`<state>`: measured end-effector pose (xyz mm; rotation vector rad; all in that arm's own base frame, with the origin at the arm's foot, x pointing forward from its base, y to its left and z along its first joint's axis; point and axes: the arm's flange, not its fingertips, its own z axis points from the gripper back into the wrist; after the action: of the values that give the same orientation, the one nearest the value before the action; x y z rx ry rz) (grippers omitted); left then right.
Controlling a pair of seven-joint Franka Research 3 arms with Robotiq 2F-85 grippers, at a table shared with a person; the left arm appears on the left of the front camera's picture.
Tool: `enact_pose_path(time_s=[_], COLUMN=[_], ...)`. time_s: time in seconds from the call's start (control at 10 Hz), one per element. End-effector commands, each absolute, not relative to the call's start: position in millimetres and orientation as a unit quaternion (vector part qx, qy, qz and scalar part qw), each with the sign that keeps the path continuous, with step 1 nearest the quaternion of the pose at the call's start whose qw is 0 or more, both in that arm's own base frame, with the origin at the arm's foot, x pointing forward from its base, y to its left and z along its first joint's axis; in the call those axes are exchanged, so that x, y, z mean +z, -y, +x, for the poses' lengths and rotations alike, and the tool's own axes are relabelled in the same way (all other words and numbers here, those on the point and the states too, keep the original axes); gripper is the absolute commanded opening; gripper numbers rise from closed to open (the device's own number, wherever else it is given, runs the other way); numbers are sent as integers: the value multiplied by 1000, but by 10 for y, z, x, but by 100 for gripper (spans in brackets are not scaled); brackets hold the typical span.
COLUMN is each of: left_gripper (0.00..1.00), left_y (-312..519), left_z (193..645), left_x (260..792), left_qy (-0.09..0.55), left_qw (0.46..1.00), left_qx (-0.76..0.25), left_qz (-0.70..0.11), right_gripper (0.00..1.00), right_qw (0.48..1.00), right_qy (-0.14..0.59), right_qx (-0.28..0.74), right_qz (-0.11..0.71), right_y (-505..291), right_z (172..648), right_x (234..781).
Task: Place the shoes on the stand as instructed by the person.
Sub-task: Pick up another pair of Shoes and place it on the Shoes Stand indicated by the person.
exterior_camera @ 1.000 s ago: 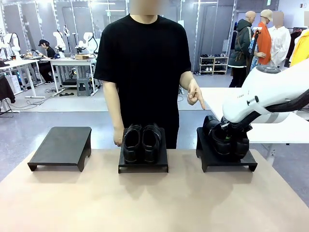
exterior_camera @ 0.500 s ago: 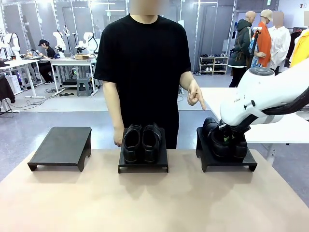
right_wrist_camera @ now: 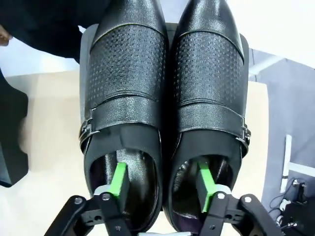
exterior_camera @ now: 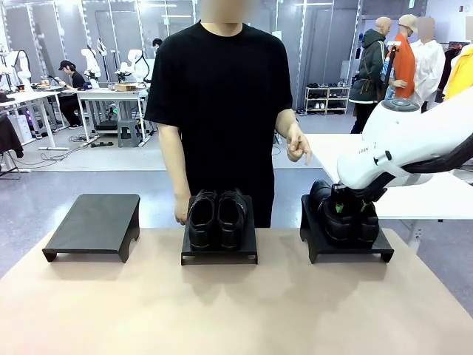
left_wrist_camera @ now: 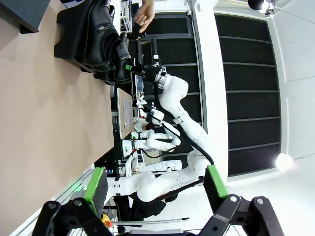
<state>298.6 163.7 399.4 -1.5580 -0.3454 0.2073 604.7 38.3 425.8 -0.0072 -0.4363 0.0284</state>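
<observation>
One pair of shiny black shoes (exterior_camera: pixel 216 218) sits on the middle stand (exterior_camera: pixel 219 255). A second pair (right_wrist_camera: pixel 162 98) rests side by side on the right stand (exterior_camera: pixel 347 248), toes toward the person (exterior_camera: pixel 222 103). My right gripper (exterior_camera: pixel 350 210) hangs over this pair's heels and is open, with one green finger (right_wrist_camera: pixel 119 179) in the left shoe's opening and the other in the right shoe's. Both pads stand off the inner walls between them. The person's hand (exterior_camera: pixel 298 148) hovers above the right stand. My left gripper (left_wrist_camera: pixel 155 184) is open in the air, holding nothing.
A third black stand (exterior_camera: pixel 92 225) at the left of the tan table (exterior_camera: pixel 236 310) carries nothing. The person stands close behind the middle stand. In the left wrist view, my right arm (left_wrist_camera: pixel 172 93) reaches to the shoes from farther off.
My right gripper's jaws have spread apart and let go of the pair on the right stand. The person's pointing finger has curled back a little.
</observation>
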Motion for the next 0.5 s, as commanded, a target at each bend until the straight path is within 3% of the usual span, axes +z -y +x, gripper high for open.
enact_pose_path(time_s=[0.0, 0.4], left_gripper=[100, 100], left_y=[-1625, -1625], left_z=[2937, 2937], left_x=[4001, 4001], left_qy=[155, 155], left_qw=[692, 692], left_qx=[85, 85], left_qz=[-700, -700], right_gripper=[100, 100], right_qw=[975, 975], right_qy=[223, 220], right_qx=[-4, 13], right_qz=[-11, -3], right_y=[-466, -391], right_z=[5964, 6010], right_x=[4297, 4334])
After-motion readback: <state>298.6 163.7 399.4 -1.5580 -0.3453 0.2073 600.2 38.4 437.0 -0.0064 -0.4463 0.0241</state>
